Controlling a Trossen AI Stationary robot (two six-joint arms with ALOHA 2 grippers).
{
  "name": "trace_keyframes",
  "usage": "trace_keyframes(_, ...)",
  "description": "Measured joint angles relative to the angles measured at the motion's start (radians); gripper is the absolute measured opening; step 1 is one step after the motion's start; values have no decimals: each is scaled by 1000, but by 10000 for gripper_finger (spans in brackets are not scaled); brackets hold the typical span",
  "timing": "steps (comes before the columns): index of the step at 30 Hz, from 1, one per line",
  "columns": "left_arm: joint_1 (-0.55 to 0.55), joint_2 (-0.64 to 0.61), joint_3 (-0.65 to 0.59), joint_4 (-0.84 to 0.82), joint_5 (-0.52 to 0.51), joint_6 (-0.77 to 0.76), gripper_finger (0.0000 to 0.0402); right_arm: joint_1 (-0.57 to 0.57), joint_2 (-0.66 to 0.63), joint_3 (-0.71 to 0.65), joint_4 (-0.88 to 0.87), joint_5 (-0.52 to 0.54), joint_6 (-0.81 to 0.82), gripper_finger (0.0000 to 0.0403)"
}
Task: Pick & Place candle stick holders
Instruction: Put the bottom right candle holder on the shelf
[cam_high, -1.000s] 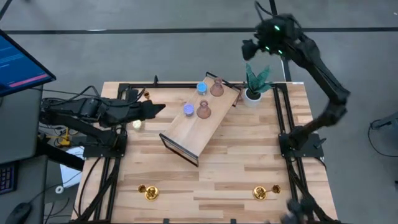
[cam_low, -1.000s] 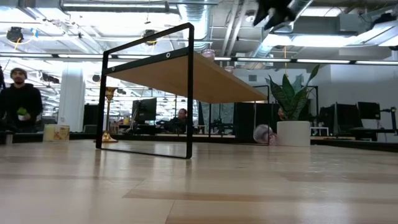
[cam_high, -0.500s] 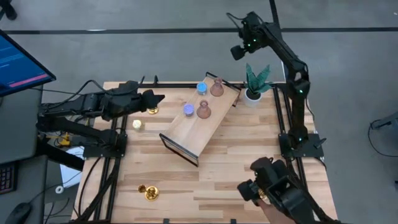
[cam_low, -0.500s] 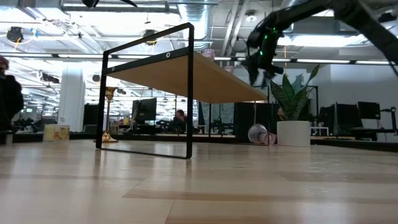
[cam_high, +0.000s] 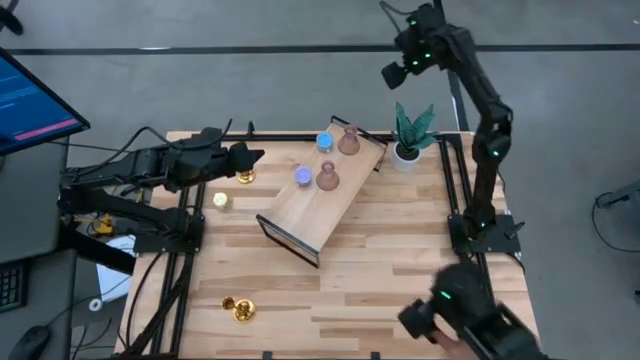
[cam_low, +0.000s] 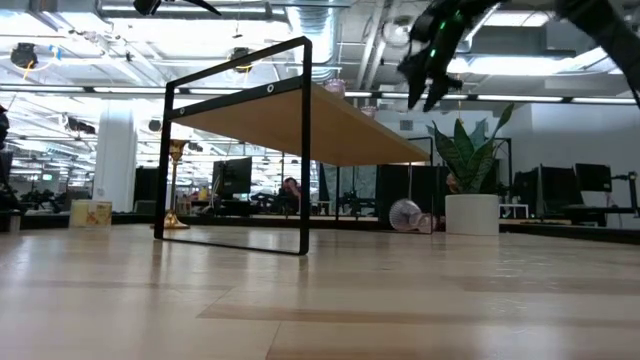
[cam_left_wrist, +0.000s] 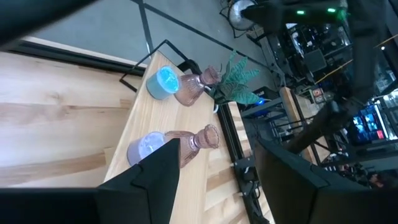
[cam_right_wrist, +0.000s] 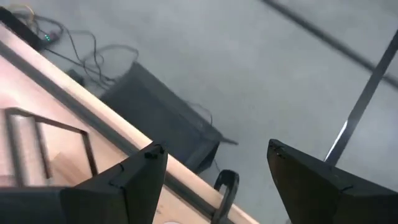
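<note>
Noted left gripper (cam_high: 250, 157) spread open, empty, near gold holder (cam_high: 244, 177); right gripper (cam_right_wrist: 214, 180) likewise open, aloft beyond plant (cam_high: 409, 130); pink holders (cam_left_wrist: 189, 91) plain from left wrist.

Blue holder (cam_left_wrist: 164, 83), violet holder (cam_left_wrist: 142, 149), two pink holders (cam_left_wrist: 194, 91) on shelf (cam_left_wrist: 138, 127), possibly beside plant (cam_left_wrist: 237, 78).

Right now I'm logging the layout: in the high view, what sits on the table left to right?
Yellow holder → gold holders → violet holder → blue holder → pink holder → plant.
</note>
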Motion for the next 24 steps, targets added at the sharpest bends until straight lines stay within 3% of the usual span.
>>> trace_keyframes(5,0,0,0,0,0,0,203,-1,-158,1,-10,-1,-9,265)
trace_keyframes(17,-2,0,0,0,22,26,203,-5,-409,-8,-307,2,110,265)
trace_keyframes(20,-2,0,0,1,42,47,203,44,-522,-104,-304,-36,201,265)
trace_keyframes(24,-2,0,0,1,42,69,203,193,-686,-296,-299,-69,338,265)
